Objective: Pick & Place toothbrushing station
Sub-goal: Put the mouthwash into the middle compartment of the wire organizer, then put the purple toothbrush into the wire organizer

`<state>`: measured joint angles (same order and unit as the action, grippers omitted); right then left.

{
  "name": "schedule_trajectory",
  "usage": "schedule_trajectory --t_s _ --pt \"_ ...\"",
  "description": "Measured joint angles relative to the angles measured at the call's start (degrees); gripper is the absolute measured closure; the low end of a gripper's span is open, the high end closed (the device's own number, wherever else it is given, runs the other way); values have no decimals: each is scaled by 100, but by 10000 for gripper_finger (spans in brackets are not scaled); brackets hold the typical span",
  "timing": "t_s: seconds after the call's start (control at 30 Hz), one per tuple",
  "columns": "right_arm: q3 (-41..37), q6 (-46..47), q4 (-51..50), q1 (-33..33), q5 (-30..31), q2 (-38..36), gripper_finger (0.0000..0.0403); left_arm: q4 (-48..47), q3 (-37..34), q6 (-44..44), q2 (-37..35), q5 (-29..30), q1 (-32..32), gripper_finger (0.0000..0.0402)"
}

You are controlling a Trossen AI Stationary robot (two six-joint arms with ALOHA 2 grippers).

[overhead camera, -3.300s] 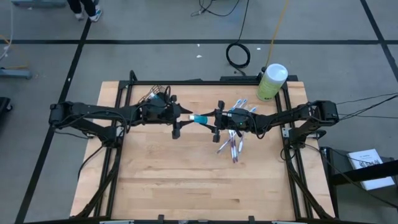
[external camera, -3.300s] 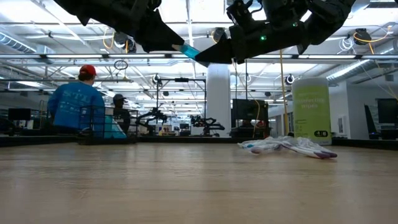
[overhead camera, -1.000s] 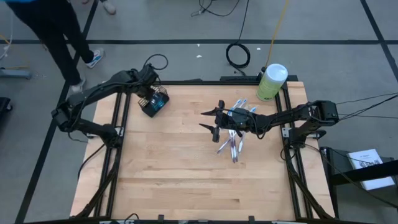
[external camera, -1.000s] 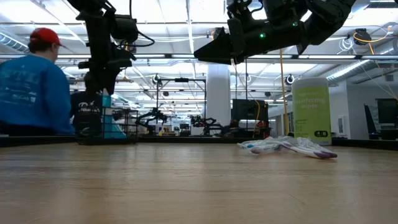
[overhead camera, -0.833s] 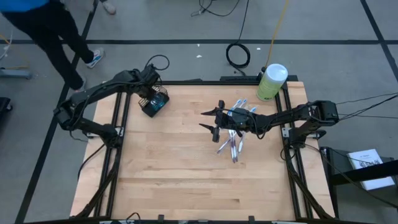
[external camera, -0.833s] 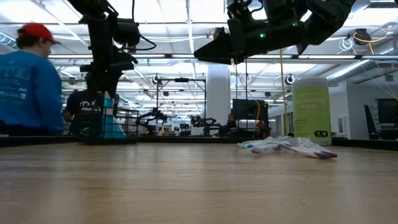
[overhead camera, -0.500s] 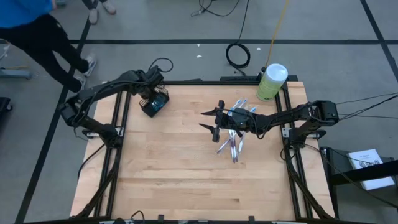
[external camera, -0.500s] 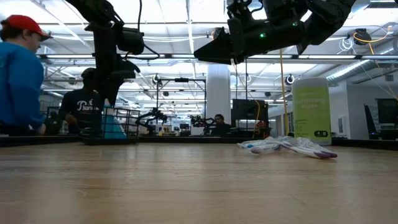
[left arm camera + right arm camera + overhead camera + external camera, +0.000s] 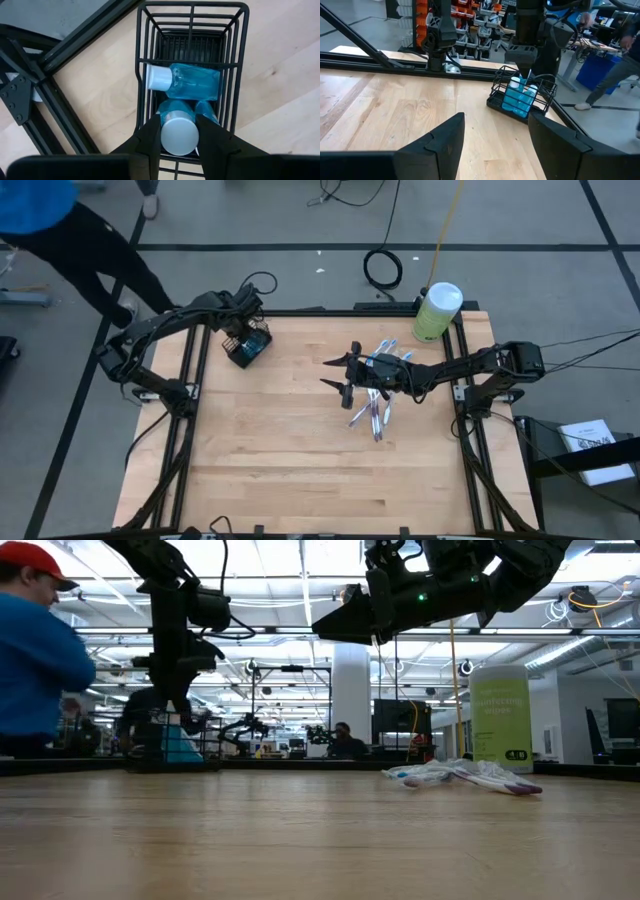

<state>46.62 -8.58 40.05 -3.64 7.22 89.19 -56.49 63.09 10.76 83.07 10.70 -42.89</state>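
**Left end effector over the wire basket, right one hovering above the toothbrush pile**

The left end effector (image 9: 243,332) is at the far left corner of the pale wooden surface (image 9: 290,450), directly above the small black wire-mesh basket (image 9: 249,346). In the left wrist view its 2 dark fingers (image 9: 148,142) sit on either side of the white round cap of an upright blue bottle (image 9: 178,134), touching or all but touching it; whether they clamp it firmly I cannot tell. That bottle stands inside the basket (image 9: 191,75) next to a second blue bottle with a white cap (image 9: 182,81), which lies on its side, and part of a third blue item shows beside them.

The right end effector (image 9: 345,375) hangs in the air near the middle of the surface with its fingers spread wide apart and nothing between them; the right wrist view shows the broad gap and looks across at the basket (image 9: 521,95) and the left arm above it.

The slim blue-and-white toothbrushes (image 9: 375,405), some with purple, lie in a loose heap on the wood beneath the right arm, well apart from the basket. In the low view the heap (image 9: 460,775) rests flat on the surface. A pale green canister with a white lid (image 9: 437,311) stands at the far right corner. A person in a blue top (image 9: 35,670) is beside the surface's far left.
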Motion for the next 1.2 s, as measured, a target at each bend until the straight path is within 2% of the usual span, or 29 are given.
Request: schedule_trajectory --t_s 0.2,0.3,0.7,0.9,1.03,1.1,1.2 --pt "1 0 -2 0 0 0 192 0 0 -15 0 -43 -22 236" --pt "1 0 -1 0 0 0 192 -1 0 -15 0 -43 -20 215" --pt "1 48 -2 0 0 0 191 -29 0 -206 -281 -28 -22 214" --pt "1 52 -57 0 2 0 193 -187 194 -572 -900 -26 -22 213" --pt "1 201 -594 0 10 -258 192 -195 505 -452 -1616 -87 28 213" --pt "6 249 -1075 -1 17 -520 193 -107 570 -577 -2064 -348 126 213" --pt "4 523 -2081 -1 26 -1042 193 287 524 -985 -2897 -1046 346 213"
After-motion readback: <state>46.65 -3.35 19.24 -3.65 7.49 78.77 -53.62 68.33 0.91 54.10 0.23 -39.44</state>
